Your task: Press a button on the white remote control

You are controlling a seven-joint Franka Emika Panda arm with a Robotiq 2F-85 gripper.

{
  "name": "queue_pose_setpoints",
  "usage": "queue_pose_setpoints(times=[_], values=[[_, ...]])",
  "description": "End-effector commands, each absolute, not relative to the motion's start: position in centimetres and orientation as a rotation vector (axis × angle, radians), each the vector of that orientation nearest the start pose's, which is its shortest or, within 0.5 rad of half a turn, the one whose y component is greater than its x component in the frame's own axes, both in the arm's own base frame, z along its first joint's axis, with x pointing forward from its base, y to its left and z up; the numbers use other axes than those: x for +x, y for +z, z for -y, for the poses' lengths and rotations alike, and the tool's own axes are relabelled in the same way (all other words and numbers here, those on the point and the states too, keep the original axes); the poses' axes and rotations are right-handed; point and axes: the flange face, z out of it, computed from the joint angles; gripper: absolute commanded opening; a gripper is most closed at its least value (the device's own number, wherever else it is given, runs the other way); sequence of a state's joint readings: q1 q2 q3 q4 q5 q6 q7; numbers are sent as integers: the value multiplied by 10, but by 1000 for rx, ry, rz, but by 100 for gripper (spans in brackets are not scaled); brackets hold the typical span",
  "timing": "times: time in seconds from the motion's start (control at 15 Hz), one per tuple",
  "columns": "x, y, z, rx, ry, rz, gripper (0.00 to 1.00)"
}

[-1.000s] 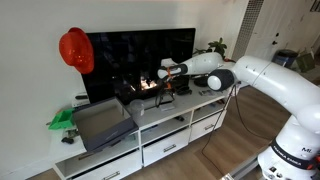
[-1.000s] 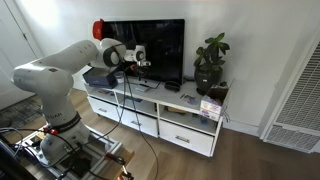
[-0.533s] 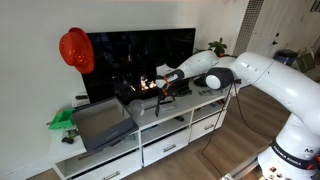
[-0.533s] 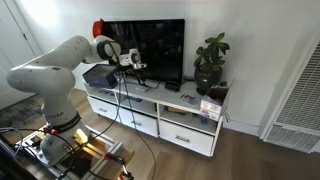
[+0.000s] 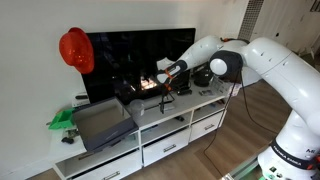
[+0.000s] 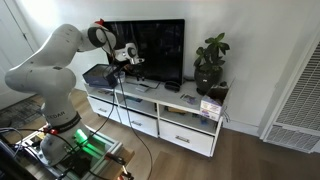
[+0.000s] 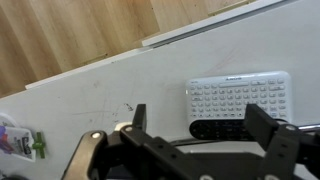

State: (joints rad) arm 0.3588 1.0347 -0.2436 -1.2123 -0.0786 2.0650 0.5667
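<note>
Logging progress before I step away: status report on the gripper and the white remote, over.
Gripper open, above the cabinet top. White remote lying flat below, keys up. Nothing seen between them.

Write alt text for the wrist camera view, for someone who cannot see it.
A white remote control covered in rows of small buttons lies flat on a white cabinet top. The gripper fills the lower edge, its dark jaws spread wide in front of the remote. Wooden floor shows beyond the cabinet's edge.
</note>
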Motion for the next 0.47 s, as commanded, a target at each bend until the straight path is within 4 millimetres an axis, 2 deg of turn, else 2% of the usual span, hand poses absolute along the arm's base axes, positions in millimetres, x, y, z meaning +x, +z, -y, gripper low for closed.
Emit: queue_pose_setpoints(times=[0.0,0.07,0.2,0.4], values=[[692,187,-122,-3412,194,-210,100],[716,162,-126,-3424,133,-379,100],[707,181,-125,-3412,160,-282,100],[700,186,-124,-3407,183,-253,100]])
